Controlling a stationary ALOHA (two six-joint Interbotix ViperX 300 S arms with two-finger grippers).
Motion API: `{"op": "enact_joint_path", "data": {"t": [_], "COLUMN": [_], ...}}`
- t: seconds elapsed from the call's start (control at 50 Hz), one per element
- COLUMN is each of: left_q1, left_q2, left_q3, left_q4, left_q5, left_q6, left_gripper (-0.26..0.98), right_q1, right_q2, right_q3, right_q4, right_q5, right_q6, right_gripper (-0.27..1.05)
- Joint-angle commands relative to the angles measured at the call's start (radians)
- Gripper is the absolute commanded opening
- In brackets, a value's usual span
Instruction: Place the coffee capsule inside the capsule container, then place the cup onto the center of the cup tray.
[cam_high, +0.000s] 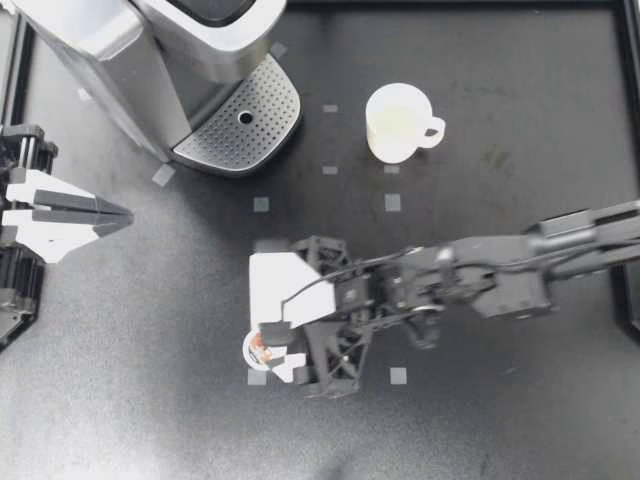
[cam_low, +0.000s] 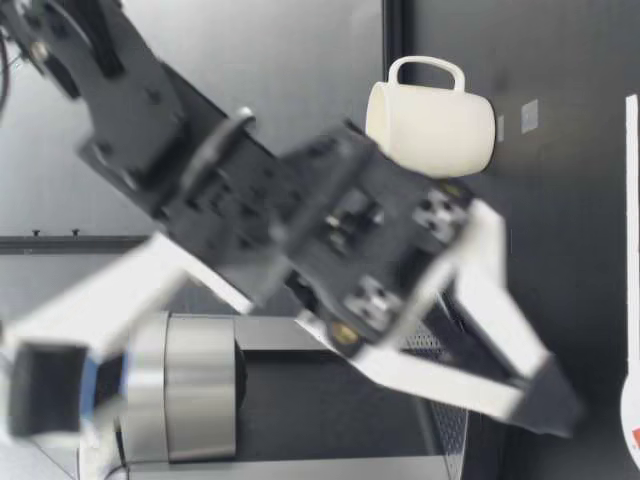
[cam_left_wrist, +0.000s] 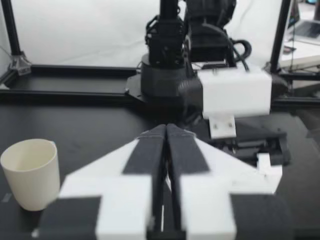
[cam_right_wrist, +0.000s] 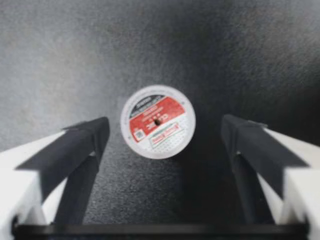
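Trouble is most likely at the pickup. My right gripper hangs over the capsule, which sits foil side up on the counter, well apart from the coffee machine. In the right wrist view its fingers stand wide with the capsule between them, touching neither. The capsule lies nearer one finger than the other, so closing may shove it sideways first and tip it. Being round and light, it could also squirt out of a high pinch. My left gripper sits at the counter's edge, fingers pressed together and holding nothing. The cup stands near the cup tray, and a wide swing toward the machine could clip it.
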Motion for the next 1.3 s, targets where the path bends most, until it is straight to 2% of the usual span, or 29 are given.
{"op": "enact_joint_path", "data": {"t": [0.0, 0.3, 0.96, 1.28], "left_q1": [0.000, 0.000, 0.000, 0.000], "left_q2": [0.008, 0.008, 0.008, 0.008], "left_q3": [-0.011, -0.002, 0.003, 0.005], "left_q4": [-0.002, -0.002, 0.000, 0.000], "left_q5": [-0.005, -0.005, -0.005, -0.005], "left_q6": [0.000, 0.000, 0.003, 0.006], "left_gripper": [0.06, 0.06, 0.06, 0.06], "right_q1": [0.009, 0.008, 0.008, 0.012], "right_q2": [-0.003, 0.029, 0.072, 0.103], "right_q3": [-0.048, -0.054, -0.064, -0.104], "right_q4": [0.000, -0.014, -0.051, -0.049], "right_q5": [0.035, 0.135, 0.089, 0.078], "right_q6": [0.002, 0.002, 0.000, -0.011], "right_gripper": [0.89, 0.89, 0.89, 0.89]}}
